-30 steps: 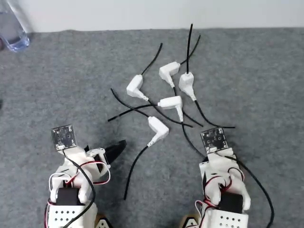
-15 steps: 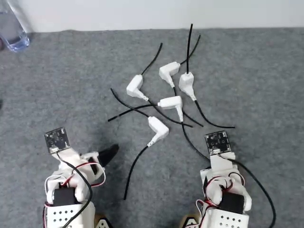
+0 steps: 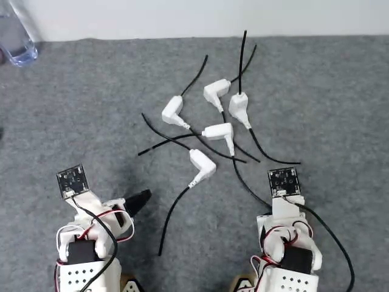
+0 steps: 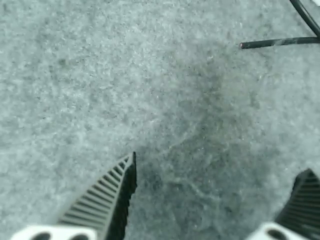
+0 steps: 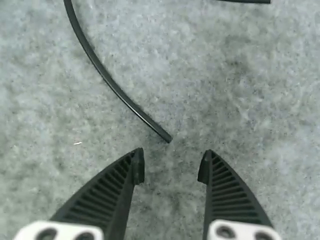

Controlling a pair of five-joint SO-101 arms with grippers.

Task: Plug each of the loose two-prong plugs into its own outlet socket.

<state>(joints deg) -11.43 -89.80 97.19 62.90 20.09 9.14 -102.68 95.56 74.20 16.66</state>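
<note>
Several white two-prong plugs with short black cords lie in a loose cluster mid-table: one point(image 3: 173, 110) at the left, two point(image 3: 214, 92) point(image 3: 238, 104) at the back, one point(image 3: 219, 131) in the middle and one point(image 3: 202, 162) nearest the arms. The left arm point(image 3: 91, 243) sits at the near left, well short of the plugs. My left gripper point(image 4: 215, 175) is open wide over bare carpet, with a cord end point(image 4: 280, 42) farther off. The right arm point(image 3: 285, 243) sits at the near right. My right gripper point(image 5: 170, 167) is open and holds nothing, just short of a black cord's cut end point(image 5: 167, 137).
Grey carpet point(image 3: 73, 109) covers the table up to a white wall at the back. A clear plastic bottle point(image 3: 15, 36) stands at the far left corner. Crossing cords point(image 3: 182, 141) spread around the plugs. Open carpet lies to both sides of the cluster.
Both arms have drawn back toward the near edge. The left wrist has swung left and its black finger has retreated from the plugs. The plugs have not moved.
</note>
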